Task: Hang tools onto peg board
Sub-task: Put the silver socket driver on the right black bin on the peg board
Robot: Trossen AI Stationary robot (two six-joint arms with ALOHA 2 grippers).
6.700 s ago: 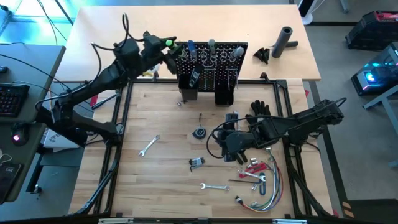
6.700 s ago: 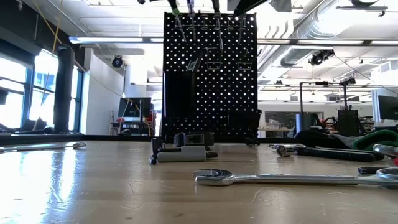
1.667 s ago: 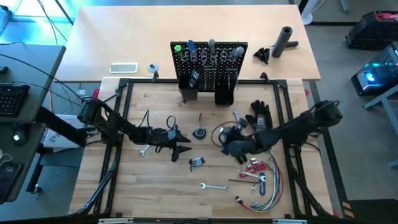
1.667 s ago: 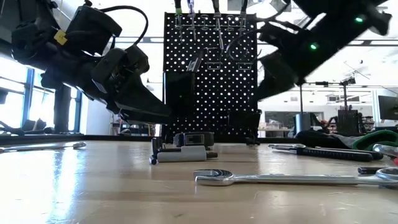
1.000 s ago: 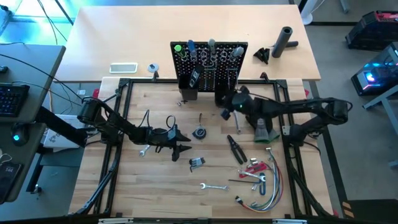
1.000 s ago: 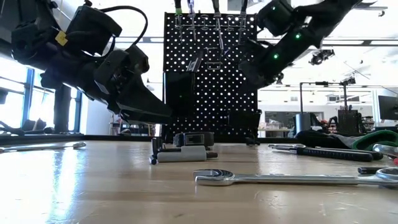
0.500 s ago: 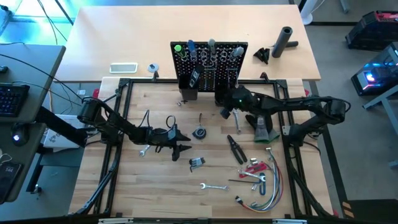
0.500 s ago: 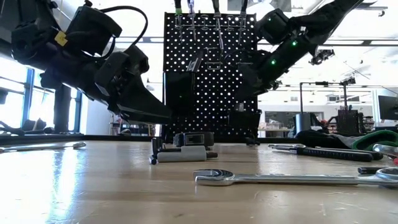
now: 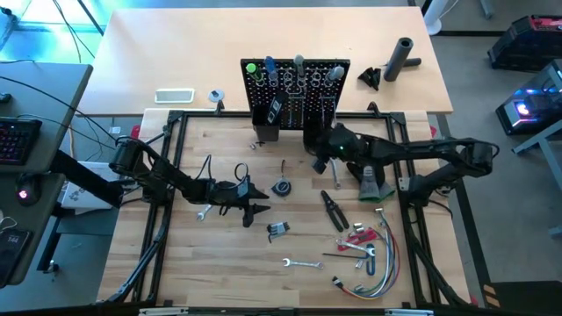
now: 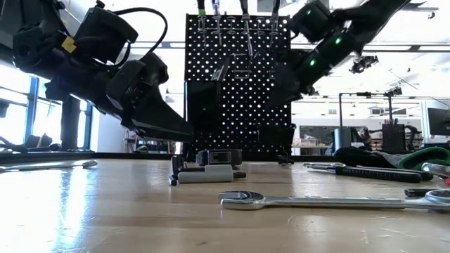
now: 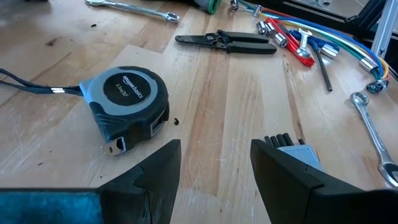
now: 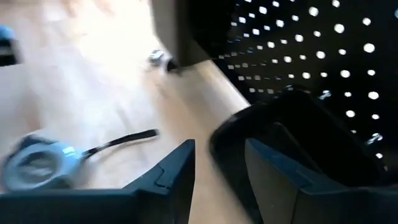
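both pincers spread empty: right pincer [image 9: 318,151] by the peg board [image 9: 295,86], left pincer [image 9: 261,206] over table.

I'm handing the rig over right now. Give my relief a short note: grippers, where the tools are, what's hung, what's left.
Left gripper: open, empty, low over the table by the tape measure.
Right gripper: open, empty, at the foot of the peg board.
Done: several tools hang along the board's top row, among them a green-handled screwdriver.
Left: pliers, wrenches and small tools beside the wire bundle lie on the table.
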